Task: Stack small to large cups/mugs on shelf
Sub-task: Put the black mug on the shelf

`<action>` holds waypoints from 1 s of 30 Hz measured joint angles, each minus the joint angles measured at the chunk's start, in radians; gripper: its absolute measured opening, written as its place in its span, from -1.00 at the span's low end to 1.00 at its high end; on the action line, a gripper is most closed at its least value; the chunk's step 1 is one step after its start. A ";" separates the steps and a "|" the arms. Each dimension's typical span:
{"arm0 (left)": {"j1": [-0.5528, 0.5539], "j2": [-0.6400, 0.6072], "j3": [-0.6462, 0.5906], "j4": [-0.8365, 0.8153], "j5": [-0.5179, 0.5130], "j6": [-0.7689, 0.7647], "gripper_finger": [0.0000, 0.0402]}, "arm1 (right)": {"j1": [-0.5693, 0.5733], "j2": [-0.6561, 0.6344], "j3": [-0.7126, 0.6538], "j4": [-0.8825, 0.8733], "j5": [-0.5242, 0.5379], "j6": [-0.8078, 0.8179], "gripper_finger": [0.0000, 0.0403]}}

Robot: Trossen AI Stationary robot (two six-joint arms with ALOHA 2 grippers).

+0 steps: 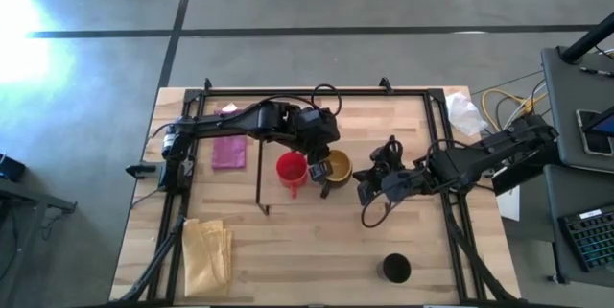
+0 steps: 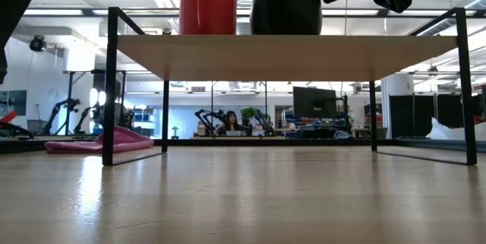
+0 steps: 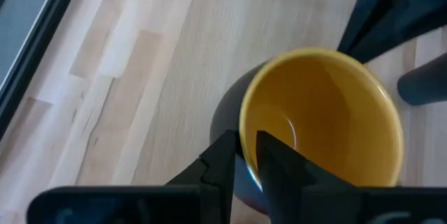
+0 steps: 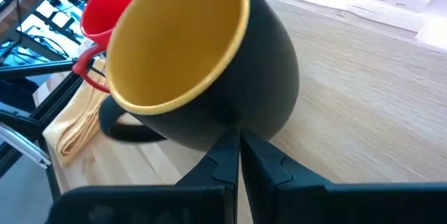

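The mustard-yellow mug [image 1: 339, 166] with its dark outside [image 2: 285, 4] stands on the shelf [image 2: 281, 55], right beside the red-pink cup [image 1: 291, 168], which also rests there on its base [image 2: 207, 4]. My left gripper [image 3: 244, 140] is over the mug's rim and shut on it. My right gripper [image 4: 234, 140], fingers shut, points at the mug's dark lower wall from the table's right [image 1: 366, 187]. The black cup [image 1: 396, 269] stands apart on the tabletop near the near edge, off the shelf. My left gripper pinches the mug's wall at the rim [image 3: 246, 130], one finger [image 3: 279, 165] inside the yellow hollow and one [image 3: 222, 161] outside on the dark wall. It comes from above, pointing down. The mug stands upright with its base on the shelf board. My right gripper has its shut fingertips right by the mug's dark outer wall [image 4: 237, 112]; whether they touch it I cannot tell.
A pink cloth [image 1: 228, 151] lies left of the shelf's black bracket frame [image 1: 260, 169]. A yellow cloth [image 1: 206, 250] sits at the near left corner, white crumpled paper [image 1: 465, 111] at the far right. Bare wood spreads along the near side around the black cup.
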 joint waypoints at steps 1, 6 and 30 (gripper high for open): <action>0.000 0.000 0.000 -0.003 0.000 0.004 -0.78 | 0.000 0.000 -0.002 0.000 0.000 0.003 -0.96; 0.000 -0.001 0.000 -0.016 0.001 0.008 -0.78 | 0.000 0.000 -0.021 0.006 0.000 0.018 -0.96; 0.000 -0.002 0.000 -0.080 0.021 0.037 -0.77 | -0.045 0.001 -0.055 0.097 0.004 -0.007 -0.96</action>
